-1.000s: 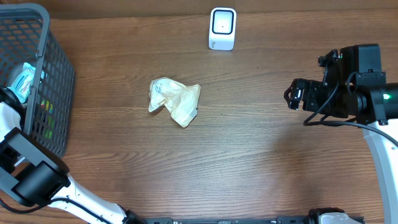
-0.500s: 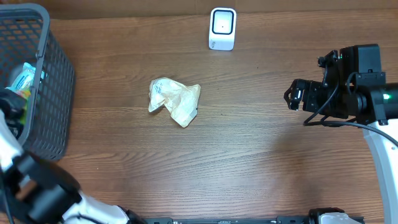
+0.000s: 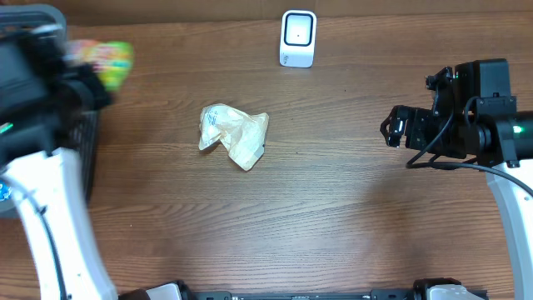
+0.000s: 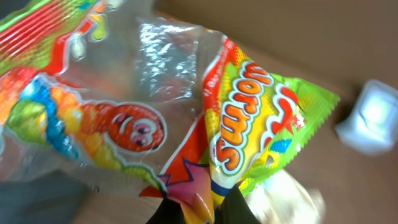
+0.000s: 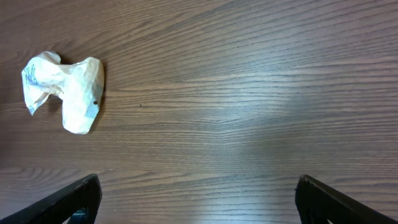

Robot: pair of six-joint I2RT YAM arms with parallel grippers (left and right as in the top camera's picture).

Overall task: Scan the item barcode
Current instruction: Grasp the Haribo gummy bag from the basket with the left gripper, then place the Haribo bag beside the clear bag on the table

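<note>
green-orange glossy plastic candy bag (image 4: 249, 118), lettering possibly "Worms", clenched in left gripper (image 4: 198, 210); right gripper (image 5: 196, 196) jaws spread wide.

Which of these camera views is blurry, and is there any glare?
Overhead: the gummy worm bag is smeared by motion blur at top left, the crumpled wrapper is sharp. Left wrist: glare on the bag's clear plastic, white scanner behind out of focus. Right wrist: sharp, soft sheen on the table.

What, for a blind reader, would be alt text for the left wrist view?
A bright gummy-worm bag fills the frame, pinched at its bottom edge by the left tool. Behind it: table, blurred white scanner at right.
</note>
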